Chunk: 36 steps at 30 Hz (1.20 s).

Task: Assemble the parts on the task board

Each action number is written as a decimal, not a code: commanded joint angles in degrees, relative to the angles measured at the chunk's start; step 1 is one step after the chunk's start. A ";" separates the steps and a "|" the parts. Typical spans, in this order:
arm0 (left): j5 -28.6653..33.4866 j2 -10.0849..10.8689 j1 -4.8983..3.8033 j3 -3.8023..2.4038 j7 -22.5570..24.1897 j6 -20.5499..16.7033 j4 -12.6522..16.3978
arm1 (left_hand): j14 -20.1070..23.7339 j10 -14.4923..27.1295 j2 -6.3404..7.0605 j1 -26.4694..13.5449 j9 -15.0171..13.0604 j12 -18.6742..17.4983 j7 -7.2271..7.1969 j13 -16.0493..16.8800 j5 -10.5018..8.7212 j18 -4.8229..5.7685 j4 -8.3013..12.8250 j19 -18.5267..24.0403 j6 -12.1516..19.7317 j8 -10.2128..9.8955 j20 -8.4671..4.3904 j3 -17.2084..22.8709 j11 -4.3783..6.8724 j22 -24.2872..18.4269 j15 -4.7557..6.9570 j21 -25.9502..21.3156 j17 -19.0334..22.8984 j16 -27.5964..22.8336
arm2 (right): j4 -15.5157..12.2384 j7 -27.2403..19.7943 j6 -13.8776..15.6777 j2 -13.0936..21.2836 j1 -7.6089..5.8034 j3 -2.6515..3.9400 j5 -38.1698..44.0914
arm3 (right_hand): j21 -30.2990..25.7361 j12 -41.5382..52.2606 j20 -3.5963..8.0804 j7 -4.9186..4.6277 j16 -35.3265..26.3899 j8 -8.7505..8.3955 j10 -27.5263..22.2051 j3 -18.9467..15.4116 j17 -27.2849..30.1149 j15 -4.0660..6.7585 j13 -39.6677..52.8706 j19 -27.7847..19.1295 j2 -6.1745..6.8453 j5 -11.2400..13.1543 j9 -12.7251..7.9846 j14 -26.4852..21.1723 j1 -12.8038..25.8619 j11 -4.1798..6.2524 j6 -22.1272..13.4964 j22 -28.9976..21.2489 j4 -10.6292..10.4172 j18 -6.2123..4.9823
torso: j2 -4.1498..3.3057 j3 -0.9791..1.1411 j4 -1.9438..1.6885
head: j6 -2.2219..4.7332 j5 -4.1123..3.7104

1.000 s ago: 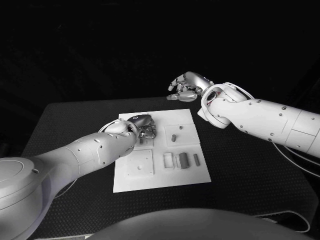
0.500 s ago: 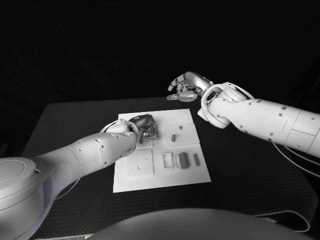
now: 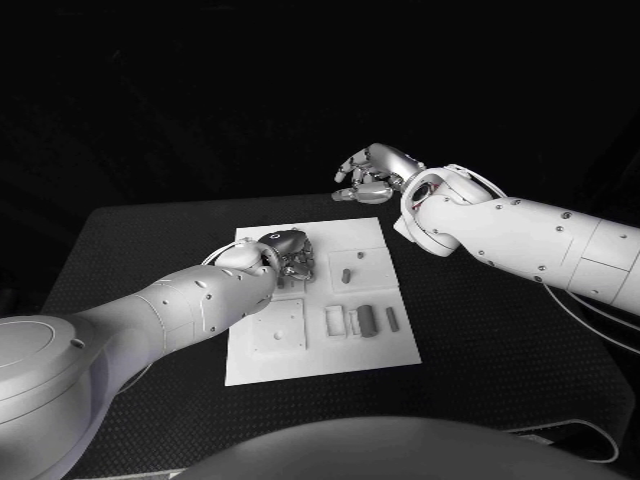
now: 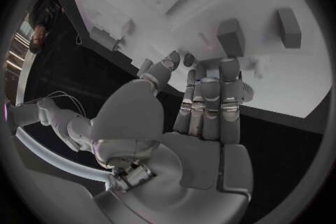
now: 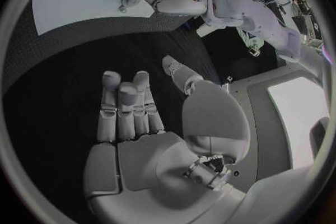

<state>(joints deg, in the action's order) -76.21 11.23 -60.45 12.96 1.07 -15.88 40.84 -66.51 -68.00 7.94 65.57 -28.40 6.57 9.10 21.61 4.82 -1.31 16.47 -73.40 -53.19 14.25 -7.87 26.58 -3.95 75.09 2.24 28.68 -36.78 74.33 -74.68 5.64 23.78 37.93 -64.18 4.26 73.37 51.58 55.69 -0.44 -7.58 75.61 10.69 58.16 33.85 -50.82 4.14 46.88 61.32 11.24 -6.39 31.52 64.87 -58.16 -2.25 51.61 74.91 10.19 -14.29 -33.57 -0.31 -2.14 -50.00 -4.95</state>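
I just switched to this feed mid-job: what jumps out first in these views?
The white task board stands out against the black table, with small grey parts lined up near its right edge. The left hand is down over the board's far left area, fingers extended toward it in the left wrist view. The right hand hangs raised beyond the table's far edge, holding nothing.

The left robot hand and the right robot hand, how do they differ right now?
The left robot hand is low over the task board, fingers reaching down among the parts; the right robot hand is raised past the table's far edge, away from the board. The left robot hand's fingertips sit beside a grey part; the right robot hand holds nothing, its fingers loosely apart. Both are silver, on white arms.
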 commanded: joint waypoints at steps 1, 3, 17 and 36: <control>-3.13 -0.14 0.19 0.07 -2.13 0.45 0.05 | 0.09 -0.65 -0.14 1.13 -0.08 -0.13 0.25 0.14 -0.14 -6.50 -0.01 -0.19 0.38 0.26 -0.15 0.82 0.00 0.96 0.28 0.29 0.08 0.39 | 0.03 -0.38 -0.61 -0.05 -0.02 0.03 0.07 | -0.16 0.28 0.20 -1.14 0.02 0.24 -0.28 -0.21 0.09 -0.19 -0.08 0.19 -0.65 -0.06 -0.09 0.04 -0.01 0.00 -0.82 0.58 0.22 -0.71 | -0.01 -0.03 0.02 | 0.00 -0.17; -3.59 -0.13 0.19 0.07 -2.73 0.24 -0.05 | -0.01 -0.84 -0.27 1.70 -0.10 -0.10 0.19 0.24 -0.13 -6.46 -0.08 -0.29 0.22 0.38 -0.18 1.32 0.05 0.96 0.33 0.34 0.12 0.45 | 0.03 -0.38 -0.61 -0.05 -0.02 0.03 0.07 | -0.16 0.28 0.20 -1.14 0.02 0.24 -0.28 -0.21 0.09 -0.19 -0.08 0.19 -0.66 -0.06 -0.10 0.04 -0.01 0.00 -0.82 0.58 0.22 -0.71 | -0.01 -0.02 0.00 | 0.00 -0.19; -1.40 -0.42 0.19 0.06 -0.91 2.69 0.04 | -0.73 -3.10 -1.41 4.39 -0.46 0.18 -0.78 1.02 0.08 -6.09 -0.04 -0.88 -1.97 1.74 -0.76 4.96 0.83 1.05 1.08 0.87 0.41 0.79 | 0.15 -0.40 -0.66 -0.16 -0.02 0.03 0.05 | -0.16 0.29 0.20 -1.14 0.02 0.27 -0.28 -0.23 0.09 -0.20 -0.09 0.18 -0.68 -0.06 -0.10 0.04 0.01 0.00 -0.81 0.59 0.22 -0.71 | 0.01 -0.05 -0.02 | 0.00 -0.27; 1.62 -0.32 0.18 0.06 0.42 1.29 -0.04 | -1.56 -4.13 -1.90 5.65 -0.52 -0.83 -1.02 1.08 2.13 -5.72 0.06 -0.97 -2.58 2.15 -1.11 7.60 1.04 0.94 1.31 1.02 0.80 0.89 | 0.23 -0.41 -0.63 -0.24 -0.02 0.03 0.05 | -0.16 0.31 0.19 -1.14 0.03 0.29 -0.28 -0.25 0.10 -0.20 -0.11 0.19 -0.71 -0.05 -0.11 0.04 0.05 0.00 -0.80 0.59 0.21 -0.71 | 0.01 -0.04 -0.03 | 0.00 -0.32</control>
<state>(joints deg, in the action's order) -76.72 10.88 -60.51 12.92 0.49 -14.99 40.58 -67.79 -71.60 6.04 70.80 -28.88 5.74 8.06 22.60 6.59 -1.32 16.57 -74.42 -55.47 16.03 -8.70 33.84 -2.63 75.11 3.60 29.57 -36.02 74.95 -74.44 5.65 23.66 37.75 -64.18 4.26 73.36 51.58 55.69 -0.54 -7.49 75.61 10.69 58.16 33.85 -50.77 4.08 46.83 61.21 11.24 -6.39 31.49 64.81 -58.16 -2.25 51.49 74.91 10.19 -14.29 -33.56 -0.34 -2.16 -50.00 -5.24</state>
